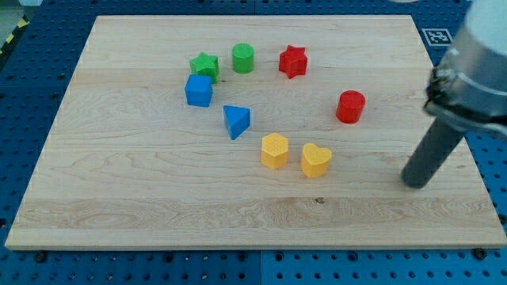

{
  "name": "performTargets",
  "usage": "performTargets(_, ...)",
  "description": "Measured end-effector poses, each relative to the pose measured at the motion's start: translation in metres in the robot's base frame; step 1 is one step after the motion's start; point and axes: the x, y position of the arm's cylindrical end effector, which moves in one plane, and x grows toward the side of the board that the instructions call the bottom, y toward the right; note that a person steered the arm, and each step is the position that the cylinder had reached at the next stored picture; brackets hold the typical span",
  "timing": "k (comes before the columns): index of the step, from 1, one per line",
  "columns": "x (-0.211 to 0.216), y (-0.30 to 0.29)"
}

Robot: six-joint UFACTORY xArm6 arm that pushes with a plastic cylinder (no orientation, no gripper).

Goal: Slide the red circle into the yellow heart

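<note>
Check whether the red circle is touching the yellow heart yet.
Not touching. Bare wood separates the red circle from the yellow heart; my tip is right of both.

Nothing stands between red circle (350,107) and yellow heart (315,160).

A thick, straight dark-grey rod (432,154) with a matte, smooth surface hangs from a blurred pale grey housing (479,55) ringed by black fittings.

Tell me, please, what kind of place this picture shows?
Probably a robotics lab test bench. A wooden board lies on a blue perforated table, small coloured blocks such as the red circle sit on it, and my tip rests at the view's right.
</note>
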Motion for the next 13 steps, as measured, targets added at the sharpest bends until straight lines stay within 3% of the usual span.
performTargets(1,-0.051,0.04)
performTargets(2,-0.111,0.044)
performTargets(3,-0.151,0.029)
performTargets(4,-0.153,-0.013)
performTargets(6,-0.143,-0.075)
performTargets(9,-0.093,-0.085)
performTargets(13,-0.021,-0.009)
